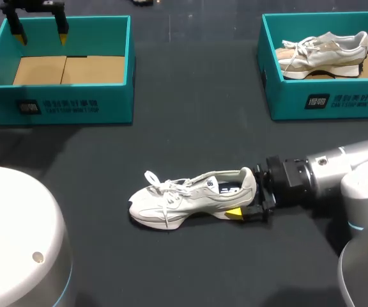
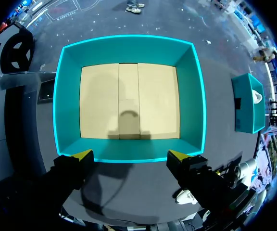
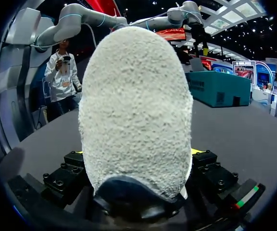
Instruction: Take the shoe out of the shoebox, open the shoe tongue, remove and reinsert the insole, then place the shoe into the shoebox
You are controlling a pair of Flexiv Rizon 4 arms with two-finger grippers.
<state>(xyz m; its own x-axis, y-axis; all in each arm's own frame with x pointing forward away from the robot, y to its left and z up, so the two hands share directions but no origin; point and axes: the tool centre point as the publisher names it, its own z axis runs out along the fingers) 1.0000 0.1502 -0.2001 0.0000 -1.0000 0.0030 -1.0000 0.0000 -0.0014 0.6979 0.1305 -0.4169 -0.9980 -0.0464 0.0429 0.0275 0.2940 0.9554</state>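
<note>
A white-and-beige shoe [image 1: 190, 198] stands upright on the dark table, toe to the left, with a dark insole showing in its opening. My right gripper [image 1: 245, 195] is at the heel, one yellow fingertip [image 1: 234, 212] against the near side of the sole. In the right wrist view the fuzzy heel [image 3: 136, 106] fills the space between the widely spread fingers of that gripper [image 3: 138, 154], which stands open around it. My left gripper [image 1: 41, 35] hangs open and holding nothing over the near part of the left teal shoebox [image 1: 56, 105]. That shoebox [image 2: 129, 48] shows only its cardboard floor below the left gripper [image 2: 130, 155].
A second teal shoebox [image 1: 328, 102] at the back right holds another beige shoe [image 1: 324, 54]. A white rounded robot base [image 1: 18, 236] fills the near left corner. Open dark tabletop lies between the two boxes and the shoe.
</note>
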